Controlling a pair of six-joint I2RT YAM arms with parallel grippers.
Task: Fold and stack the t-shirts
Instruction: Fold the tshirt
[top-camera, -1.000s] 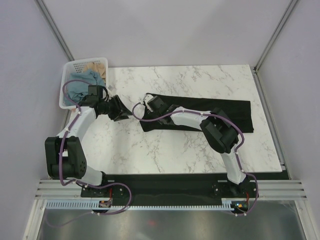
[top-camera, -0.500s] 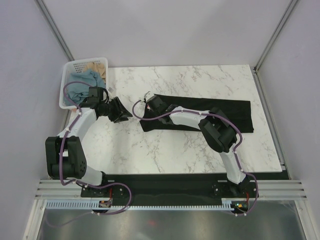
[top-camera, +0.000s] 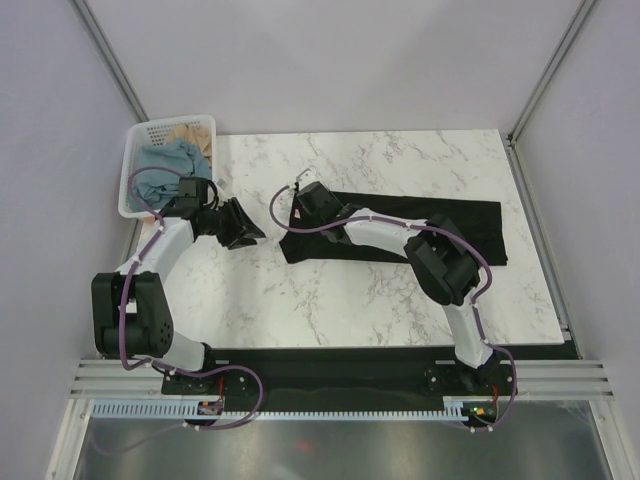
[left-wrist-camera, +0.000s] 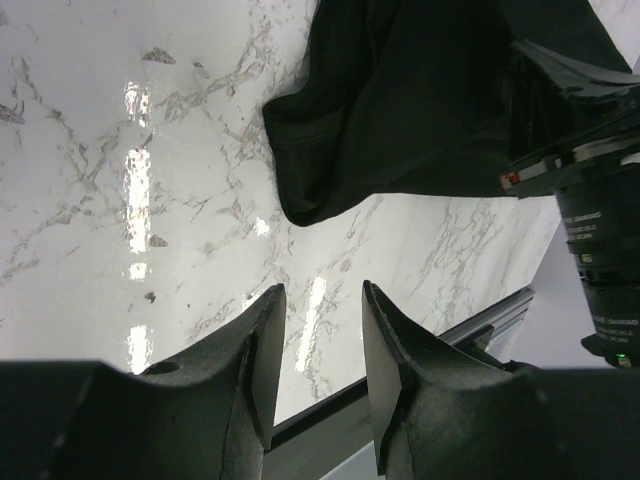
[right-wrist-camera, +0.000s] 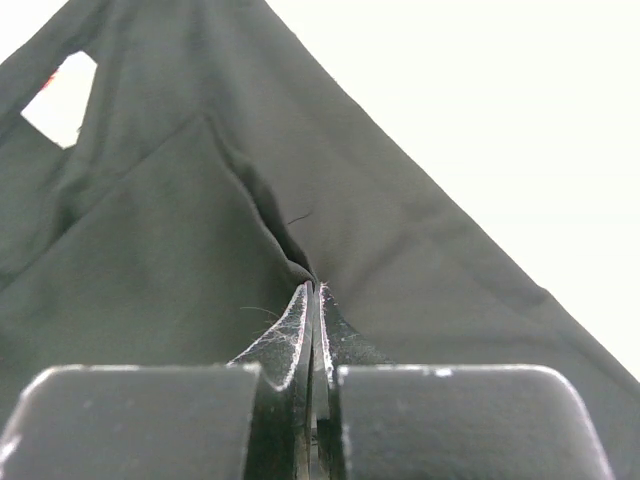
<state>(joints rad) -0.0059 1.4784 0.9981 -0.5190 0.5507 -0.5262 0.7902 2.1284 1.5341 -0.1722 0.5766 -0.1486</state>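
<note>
The fold is in hand: the black t-shirt (top-camera: 480, 232) lies as a long strip on the table (top-camera: 400, 155). The right gripper (right-wrist-camera: 314, 292) pinches its left end tight. The left gripper (left-wrist-camera: 320, 292) hovers nearby, partly open and empty. Next, likely, that end needs carrying rightward.

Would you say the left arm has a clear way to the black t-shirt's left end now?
Probably yes: the open left tool hovers over bare marble table beside the black t-shirt, nothing between them, though the right tool pinches it close by.
</note>
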